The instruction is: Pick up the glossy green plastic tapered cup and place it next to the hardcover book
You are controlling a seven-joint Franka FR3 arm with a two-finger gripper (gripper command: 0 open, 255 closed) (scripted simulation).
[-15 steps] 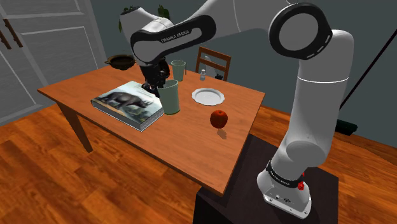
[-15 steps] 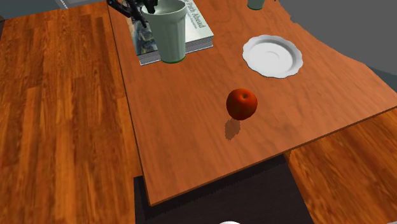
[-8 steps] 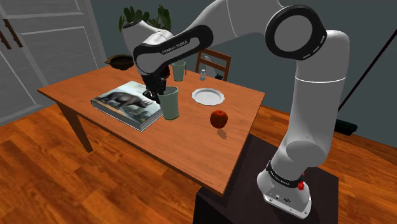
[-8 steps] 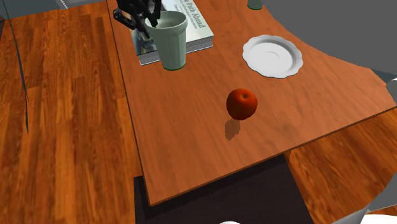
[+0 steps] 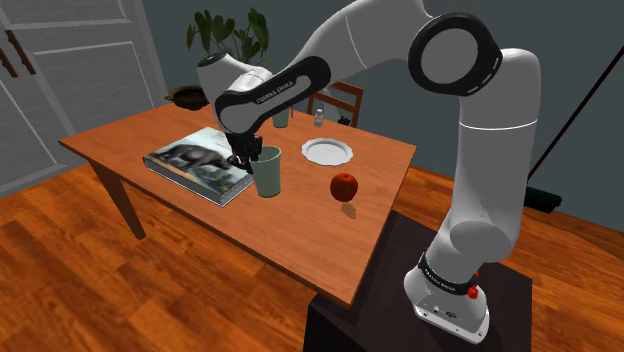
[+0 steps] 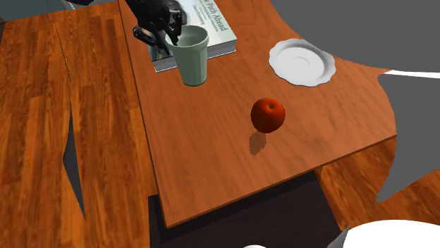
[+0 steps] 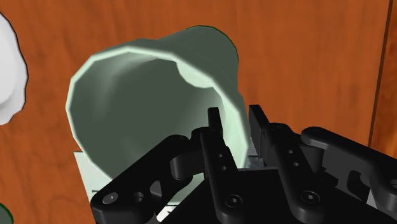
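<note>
Wooden floorboards surround a brown worktop. At the shoulder view's left, a hardcover book with an animal on its cover is laid flat. Just beside its edge, the pale green tapered cup is held upright, its rim pinched by the black hand, one finger inside and one outside. Further right, a white plate and a red apple are seen.

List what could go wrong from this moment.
1. The jaws pinch the pale green glossy tapered cup by one side of its rim, so it might tilt or slip.
2. It is close beside the hardcover book with an animal cover; the inner jaw could drag or tip it when withdrawing.
</note>
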